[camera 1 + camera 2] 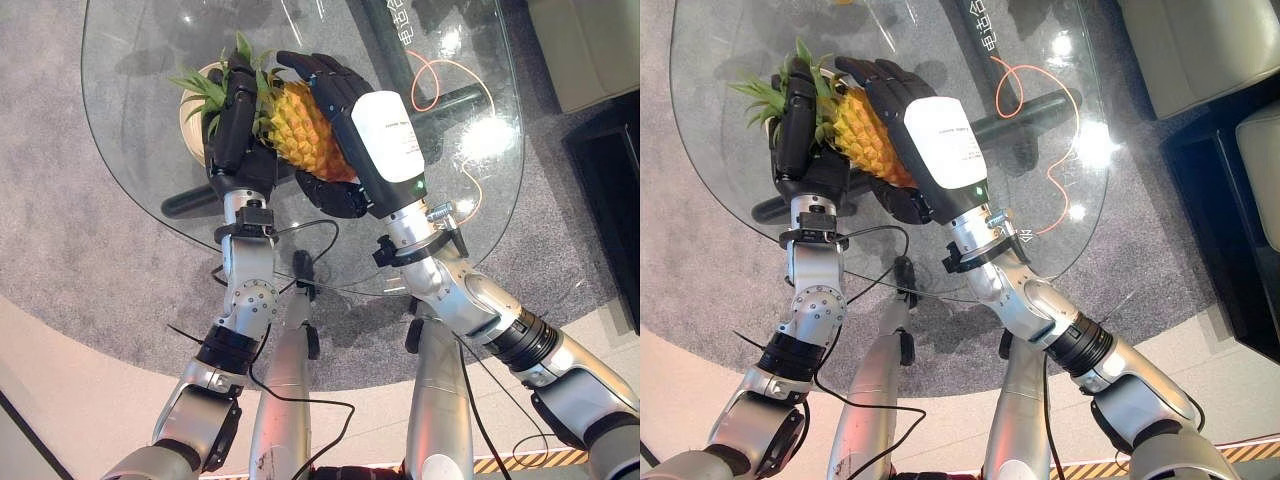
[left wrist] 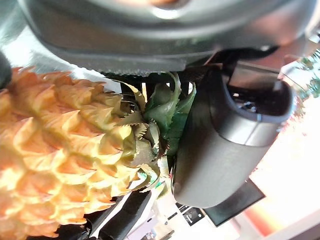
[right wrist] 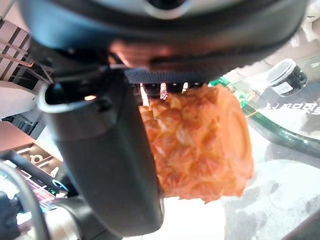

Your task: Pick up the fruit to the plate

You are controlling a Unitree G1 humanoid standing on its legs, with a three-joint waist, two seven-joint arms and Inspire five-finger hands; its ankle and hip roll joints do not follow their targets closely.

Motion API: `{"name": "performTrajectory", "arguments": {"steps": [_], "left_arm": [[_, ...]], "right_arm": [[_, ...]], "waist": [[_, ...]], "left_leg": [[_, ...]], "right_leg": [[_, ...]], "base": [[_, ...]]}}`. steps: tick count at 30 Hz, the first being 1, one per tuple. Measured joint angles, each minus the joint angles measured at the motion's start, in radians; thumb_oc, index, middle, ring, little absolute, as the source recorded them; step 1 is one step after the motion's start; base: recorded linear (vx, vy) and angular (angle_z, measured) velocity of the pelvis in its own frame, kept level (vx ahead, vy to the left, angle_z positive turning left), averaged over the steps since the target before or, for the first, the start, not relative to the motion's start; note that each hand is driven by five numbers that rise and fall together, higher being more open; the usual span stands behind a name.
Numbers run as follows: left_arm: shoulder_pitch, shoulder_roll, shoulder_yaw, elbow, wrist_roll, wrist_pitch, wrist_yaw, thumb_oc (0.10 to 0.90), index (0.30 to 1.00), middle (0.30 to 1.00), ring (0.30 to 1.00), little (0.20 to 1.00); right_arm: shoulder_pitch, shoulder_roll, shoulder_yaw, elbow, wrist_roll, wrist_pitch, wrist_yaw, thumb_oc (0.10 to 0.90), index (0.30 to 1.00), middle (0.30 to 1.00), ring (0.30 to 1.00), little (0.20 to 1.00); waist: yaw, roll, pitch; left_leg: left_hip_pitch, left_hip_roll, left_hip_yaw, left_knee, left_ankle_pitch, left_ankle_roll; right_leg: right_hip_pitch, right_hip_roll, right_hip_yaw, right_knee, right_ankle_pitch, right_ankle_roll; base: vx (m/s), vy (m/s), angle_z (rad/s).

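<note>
Both arms reach up over the near rim of the glass counter [image 1: 470, 215]. My right hand [image 1: 340, 110] has its fingers [image 1: 875, 75] curled over the body of the pineapple [image 1: 300, 130], with the thumb wrapping it from the near side. In the right wrist view the thumb [image 3: 107, 165] lies flat along the orange rind and the fruit's cut base faces out past it.

My left hand [image 1: 235, 125] stands upright just beside the right, on the leafy side. Its fingers [image 1: 795, 110] are bent around the neck of the fruit where the rind meets the crown [image 1: 205, 90]. In the left wrist view its thumb [image 2: 220, 145] presses against the green leaves at that joint.

So the pineapple sits clamped between the two hands, lying roughly level, crown toward my left fingers, base toward the right palm. It is lifted off the glass.

Past my left fingers, under the crown leaves, a pale round plate [image 1: 190, 110] rests on the counter. Beyond the right fingers, an orange cord [image 1: 425, 85] shows at the glass.
</note>
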Motion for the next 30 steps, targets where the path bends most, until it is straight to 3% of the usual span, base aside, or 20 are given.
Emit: {"name": "performTrajectory", "arguments": {"steps": [9,18,30], "left_arm": [[-0.003,-0.032,0.002,-0.017,0.077,-0.067,0.199,0.1,0.3,0.3,0.3,0.2],[-0.012,-0.036,0.05,-0.019,0.278,-0.092,0.412,0.1,0.3,0.3,0.3,0.2],[-0.004,-0.036,0.091,-0.019,0.334,-0.123,0.48,0.1,0.3,0.3,0.3,0.2]], "right_arm": [[0.0,0.007,-0.002,0.0,0.018,0.0,0.0,0.8,0.9,0.9,0.9,0.9],[0.0,0.005,-0.029,0.0,0.019,0.001,0.0,0.8,0.9,0.9,0.9,0.9],[-0.001,0.0,-0.085,0.0,0.019,0.001,0.0,0.8,0.9,0.9,0.9,0.9]], "waist": [[0.001,0.0,0.0],[0.0,0.0,0.0],[0.002,0.0,0.0]], "left_leg": [[0.001,0.0,0.0,0.0,0.0,0.0],[0.001,0.0,0.0,0.0,0.0,0.0],[0.0,0.0,0.0,0.0,0.0,0.0]], "right_leg": [[0.0,0.0,0.0,0.001,0.0,0.0],[0.0,0.0,0.0,0.0,0.0,0.0],[-0.001,0.0,0.0,0.0,0.0,0.0]], "base": [[0.0,0.0,0.0],[0.0,0.0,0.0],[0.0,0.0,0.0]]}}
